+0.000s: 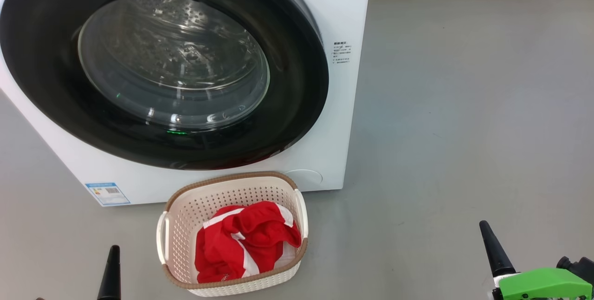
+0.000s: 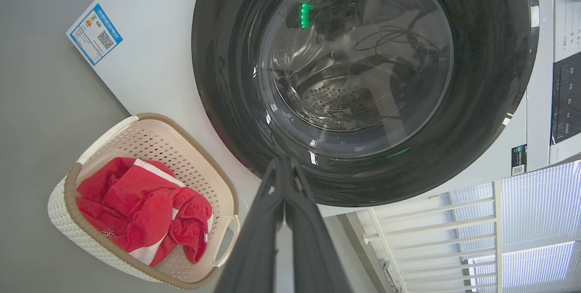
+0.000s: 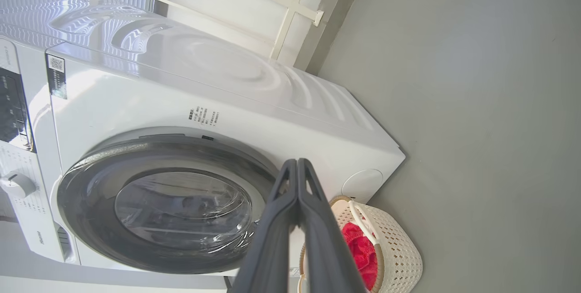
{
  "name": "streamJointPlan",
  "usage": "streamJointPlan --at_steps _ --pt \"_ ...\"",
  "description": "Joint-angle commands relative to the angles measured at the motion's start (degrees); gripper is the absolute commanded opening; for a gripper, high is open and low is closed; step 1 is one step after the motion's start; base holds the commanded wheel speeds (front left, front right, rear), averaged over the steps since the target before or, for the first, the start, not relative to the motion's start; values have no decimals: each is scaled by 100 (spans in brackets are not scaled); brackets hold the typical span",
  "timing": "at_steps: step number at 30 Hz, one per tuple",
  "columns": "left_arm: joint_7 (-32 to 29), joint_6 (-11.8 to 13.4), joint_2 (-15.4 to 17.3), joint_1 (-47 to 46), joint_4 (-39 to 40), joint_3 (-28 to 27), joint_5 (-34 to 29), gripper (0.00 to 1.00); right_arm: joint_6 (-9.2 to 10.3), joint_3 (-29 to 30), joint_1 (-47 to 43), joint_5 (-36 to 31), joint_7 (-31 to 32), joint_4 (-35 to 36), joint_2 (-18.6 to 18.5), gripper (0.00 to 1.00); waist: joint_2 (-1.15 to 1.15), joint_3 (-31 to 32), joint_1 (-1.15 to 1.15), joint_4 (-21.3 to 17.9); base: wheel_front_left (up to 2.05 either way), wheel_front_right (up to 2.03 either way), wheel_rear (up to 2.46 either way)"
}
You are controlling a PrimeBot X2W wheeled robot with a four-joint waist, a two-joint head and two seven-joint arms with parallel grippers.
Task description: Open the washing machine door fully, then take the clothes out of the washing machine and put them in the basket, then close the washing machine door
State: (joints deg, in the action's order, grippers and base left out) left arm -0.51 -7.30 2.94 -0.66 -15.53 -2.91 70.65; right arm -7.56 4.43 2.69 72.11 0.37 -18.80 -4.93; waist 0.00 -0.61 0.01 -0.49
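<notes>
The washing machine (image 1: 345, 16) stands ahead on the floor. Its door (image 1: 297, 81), a black ring around bulging glass, lies flat against the front and looks closed. Through the glass I see bare perforated drum (image 2: 336, 102). The clothes (image 1: 243, 239), red with white stripes, lie bunched in the basket (image 1: 232, 177) just in front of the machine. My left gripper (image 1: 113, 250) is shut and empty, low and left of the basket. My right gripper (image 1: 483, 225) is shut and empty, well to the basket's right. The wrist views show each pair of fingers pressed together (image 2: 283, 161) (image 3: 297, 162), pointing at the door.
Grey floor (image 1: 464, 128) spreads wide to the right of the machine. A blue sticker (image 1: 107, 193) marks the machine's lower left corner. Its control panel (image 2: 567, 98) is above the door. A wall with blinds (image 2: 535, 220) rises behind the machine.
</notes>
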Motion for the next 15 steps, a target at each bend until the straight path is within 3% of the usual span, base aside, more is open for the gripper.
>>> streamJointPlan --at_steps 1,15 --pt "-48 -14 46 -274 135 -174 158 0 4 -52 277 181 48 191 -8 0 0 2 0 2 0 0 0" --pt "-296 -16 23 -399 141 -260 1046 0 6 67 310 993 302 319 87 0 0 20 0 23 0 0 0"
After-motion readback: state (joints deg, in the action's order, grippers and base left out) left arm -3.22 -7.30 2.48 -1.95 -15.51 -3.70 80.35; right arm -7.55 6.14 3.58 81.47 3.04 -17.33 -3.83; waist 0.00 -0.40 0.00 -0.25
